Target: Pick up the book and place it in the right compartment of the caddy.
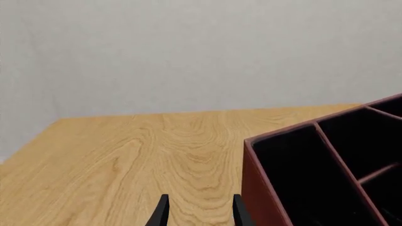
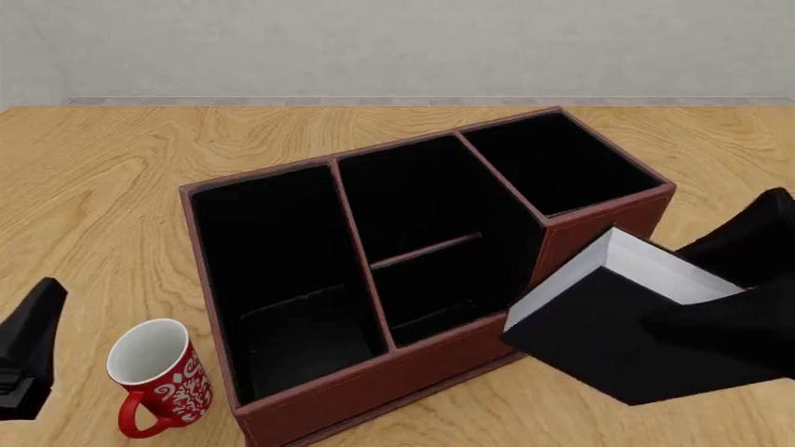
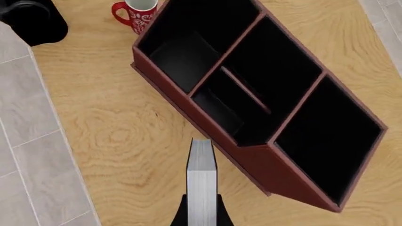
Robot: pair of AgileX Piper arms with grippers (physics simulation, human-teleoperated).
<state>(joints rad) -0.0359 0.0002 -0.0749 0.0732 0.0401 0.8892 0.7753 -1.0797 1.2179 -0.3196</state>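
The black book (image 2: 609,331) with white page edges hangs tilted in the air in front of the caddy's (image 2: 372,384) right end. My right gripper (image 3: 201,209) is shut on it; the right wrist view shows the book (image 3: 202,174) edge-on between the fingers. The right compartment (image 2: 561,160) is the small squarish black section at the taller far-right end. My left gripper (image 1: 201,209) stands open over bare wood beside the caddy's corner (image 1: 259,188), holding nothing.
A red mug (image 2: 153,377) with white patterning stands upright near the front left corner of the caddy, close to the left arm (image 2: 28,349). The middle section (image 2: 429,233) has a low divider. The wooden table (image 2: 100,186) ends at a grey wall.
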